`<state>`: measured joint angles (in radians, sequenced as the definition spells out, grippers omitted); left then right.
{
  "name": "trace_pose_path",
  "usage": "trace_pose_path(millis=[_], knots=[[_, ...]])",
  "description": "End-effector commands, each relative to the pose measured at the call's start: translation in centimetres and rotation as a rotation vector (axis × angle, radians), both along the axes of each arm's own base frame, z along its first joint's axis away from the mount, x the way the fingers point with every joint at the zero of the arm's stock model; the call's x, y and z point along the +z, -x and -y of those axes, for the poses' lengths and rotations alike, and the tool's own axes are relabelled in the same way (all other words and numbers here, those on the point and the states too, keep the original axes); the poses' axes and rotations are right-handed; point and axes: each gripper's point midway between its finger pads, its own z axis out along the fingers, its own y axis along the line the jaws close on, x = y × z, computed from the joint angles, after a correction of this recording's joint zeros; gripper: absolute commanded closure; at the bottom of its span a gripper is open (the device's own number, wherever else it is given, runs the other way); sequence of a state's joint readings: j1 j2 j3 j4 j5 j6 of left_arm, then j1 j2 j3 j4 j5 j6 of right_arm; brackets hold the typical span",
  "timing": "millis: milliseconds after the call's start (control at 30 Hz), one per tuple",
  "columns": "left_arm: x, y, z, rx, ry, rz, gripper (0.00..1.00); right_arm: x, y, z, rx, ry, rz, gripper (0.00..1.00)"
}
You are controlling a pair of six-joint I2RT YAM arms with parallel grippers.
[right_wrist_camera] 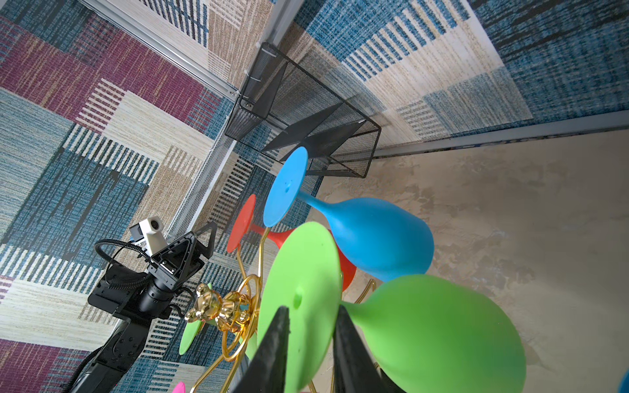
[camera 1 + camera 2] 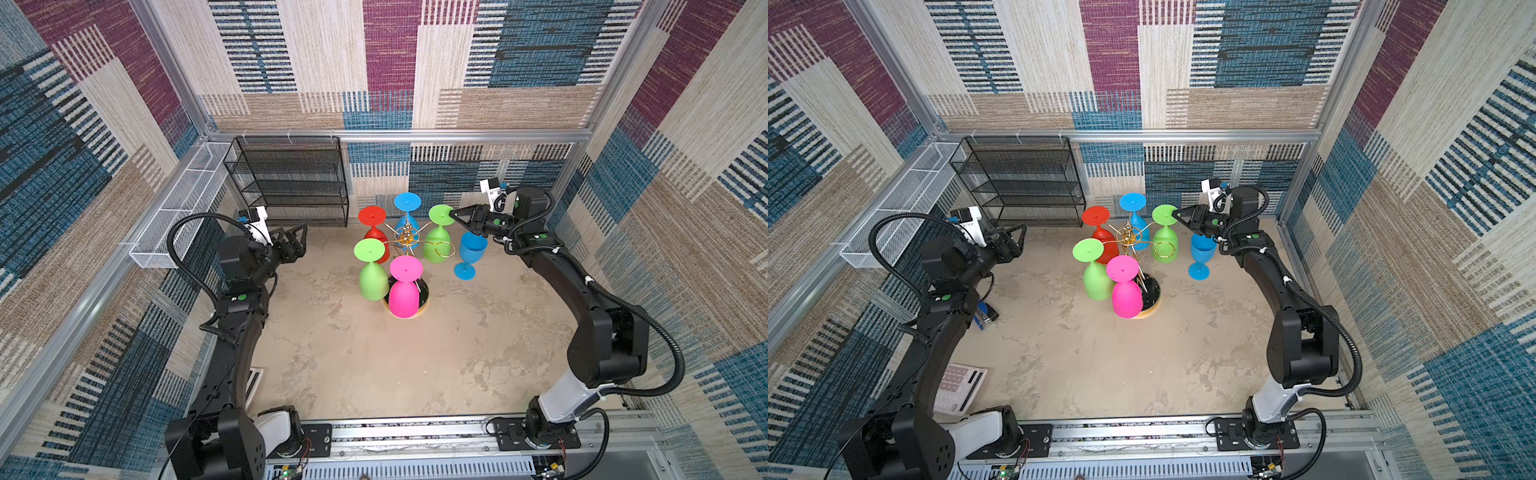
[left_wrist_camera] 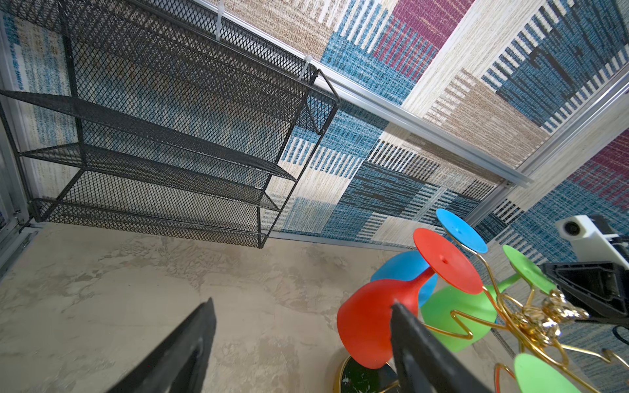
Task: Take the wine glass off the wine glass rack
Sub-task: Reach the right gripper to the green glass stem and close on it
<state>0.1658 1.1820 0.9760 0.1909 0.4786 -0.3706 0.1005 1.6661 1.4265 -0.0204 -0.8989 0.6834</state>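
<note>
left arm: nearest the top camera, base on the front rail, reaching up the left side of the table
right arm: from the front rail up the right side, wrist bent in toward the rack
table: mottled beige top, walled with patchwork carpet
shelf: black mesh, tiered, against the back wall, left of the rack
basket: white mesh, long, fixed along the left wall
rack: gold wire tree at mid-table on a round black base with a gold rim; five glasses hang bowl-down from its arms
rear green glass: hung on the rack's right side, foot disc uppermost
front green glass: hung on the near left side
pink glass: hung nearest the front, bowl over the base
red glass: hung on the far left side
hung blue glass: at the back of the rack
standing blue glass: upright on the table just right of the rack, below the right wrist
calculator: white with pink keys, flat beside the left arm, seen in a top view
right gripper: jaws narrow, one finger on each side of the rear green glass's foot disc at its rim; whether they press on it cannot be told
left gripper: jaws wide apart, holding nothing, left of the rack and apart from it
</note>
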Motion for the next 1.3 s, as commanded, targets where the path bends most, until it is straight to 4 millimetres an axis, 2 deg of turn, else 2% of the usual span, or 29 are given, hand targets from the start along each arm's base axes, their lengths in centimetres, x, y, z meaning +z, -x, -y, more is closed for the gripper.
trace_pose_path(millis=[0,367,600,967,1267], knots=[[1.0,0.2,0.2,-0.013,0.003,0.039,0.18,0.9,0.0,-0.2,0.01,-0.023,0.023,0.77],[1.1,0.2,0.2,-0.014,0.003,0.041,0.17,1.1,0.2,-0.3,0.015,-0.045,0.013,0.87],[1.2,0.3,0.2,-0.014,0.001,0.046,0.18,1.9,0.7,-0.4,0.032,-0.067,0.02,1.0],[1.4,0.4,0.4,-0.019,0.005,0.05,0.18,3.5,1.5,-0.5,0.044,-0.089,0.039,1.0],[1.5,0.5,0.4,-0.019,0.008,0.055,0.18,3.6,1.9,-0.9,0.055,-0.1,0.037,1.0]])
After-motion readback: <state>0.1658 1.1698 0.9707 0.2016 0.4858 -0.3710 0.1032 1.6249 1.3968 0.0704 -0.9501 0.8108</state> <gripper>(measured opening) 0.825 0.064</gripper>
